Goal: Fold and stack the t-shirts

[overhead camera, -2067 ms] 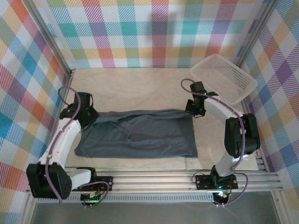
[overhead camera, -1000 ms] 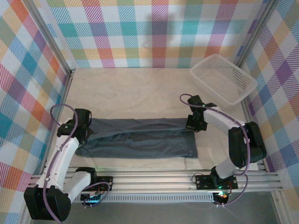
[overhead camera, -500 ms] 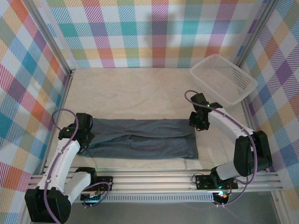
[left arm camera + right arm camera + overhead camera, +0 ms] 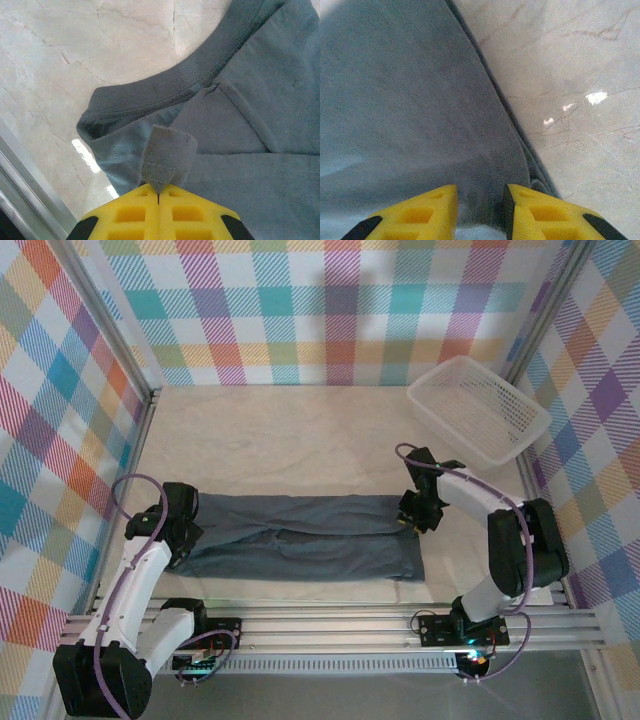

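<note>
The t-shirt [image 4: 300, 550] has narrowed into a band toward six o'clock; the left claw [image 4: 158, 195] pinches its nine-o'clock end and the right claw [image 4: 480, 199] hangs parted at three, so a one-sided pull could skew the fold.

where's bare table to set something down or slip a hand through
Widest free patch: the table between the back wall and the t-shirt, left of the basket. Crowded: the shirt's ends, where the left gripper pinches cloth and the right gripper sits open; the near strip by the rail is thin.

White mesh basket [image 4: 478, 408] at far right corner, pale tabletop [image 4: 280, 440], plaid walls [image 4: 300, 310]
</note>
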Robot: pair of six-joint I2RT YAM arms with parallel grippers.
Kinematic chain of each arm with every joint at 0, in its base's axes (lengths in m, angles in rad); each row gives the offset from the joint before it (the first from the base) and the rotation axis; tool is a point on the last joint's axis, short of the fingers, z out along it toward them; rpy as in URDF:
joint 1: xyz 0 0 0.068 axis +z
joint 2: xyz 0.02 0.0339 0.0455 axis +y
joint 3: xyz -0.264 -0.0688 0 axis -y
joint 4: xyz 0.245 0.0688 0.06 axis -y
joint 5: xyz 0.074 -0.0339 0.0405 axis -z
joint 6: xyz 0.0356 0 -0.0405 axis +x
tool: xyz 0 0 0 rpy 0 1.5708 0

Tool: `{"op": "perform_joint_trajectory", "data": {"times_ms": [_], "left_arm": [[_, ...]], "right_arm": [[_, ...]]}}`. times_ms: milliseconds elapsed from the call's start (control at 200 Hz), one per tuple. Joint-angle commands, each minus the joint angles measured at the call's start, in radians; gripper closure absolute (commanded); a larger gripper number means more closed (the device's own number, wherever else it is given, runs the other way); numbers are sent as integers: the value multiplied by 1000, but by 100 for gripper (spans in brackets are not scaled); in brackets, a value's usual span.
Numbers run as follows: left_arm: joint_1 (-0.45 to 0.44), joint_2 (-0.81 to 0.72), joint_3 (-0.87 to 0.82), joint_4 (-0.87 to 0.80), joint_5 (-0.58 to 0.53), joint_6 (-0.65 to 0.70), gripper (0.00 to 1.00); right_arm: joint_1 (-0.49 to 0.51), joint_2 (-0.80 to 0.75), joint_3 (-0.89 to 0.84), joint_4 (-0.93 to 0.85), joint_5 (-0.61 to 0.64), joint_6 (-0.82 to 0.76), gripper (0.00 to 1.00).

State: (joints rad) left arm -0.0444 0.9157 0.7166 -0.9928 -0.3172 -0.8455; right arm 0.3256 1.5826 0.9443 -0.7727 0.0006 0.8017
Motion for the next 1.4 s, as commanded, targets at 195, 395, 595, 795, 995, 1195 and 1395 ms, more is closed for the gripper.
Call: {"op": "perform_joint_trajectory", "data": {"times_ms": [195, 395, 595, 795, 995, 1195, 1395], "left_arm": [[1, -17, -20, -1, 42, 1, 100], [1, 29, -26, 37, 139, 20, 100], [1, 49, 45, -3, 189, 16, 67], [7, 116, 189, 59, 212, -15, 64], [69, 542, 347, 209, 300, 21, 84], [113, 889, 469, 238, 319, 65, 92], [216, 1054, 526, 263, 401, 111, 92]], "right_arm": [[-6, 10, -25, -133, 39, -95, 100], [-13, 28, 32, -167, 93, -134, 88], [-12, -26, 108, -195, 146, -133, 66], [9, -21, 142, -82, 51, -132, 74], [16, 136, 151, -12, -1, -50, 86], [-46, 301, 246, -69, 38, -58, 86], [-123, 444, 382, -112, 34, -116, 83]]}}
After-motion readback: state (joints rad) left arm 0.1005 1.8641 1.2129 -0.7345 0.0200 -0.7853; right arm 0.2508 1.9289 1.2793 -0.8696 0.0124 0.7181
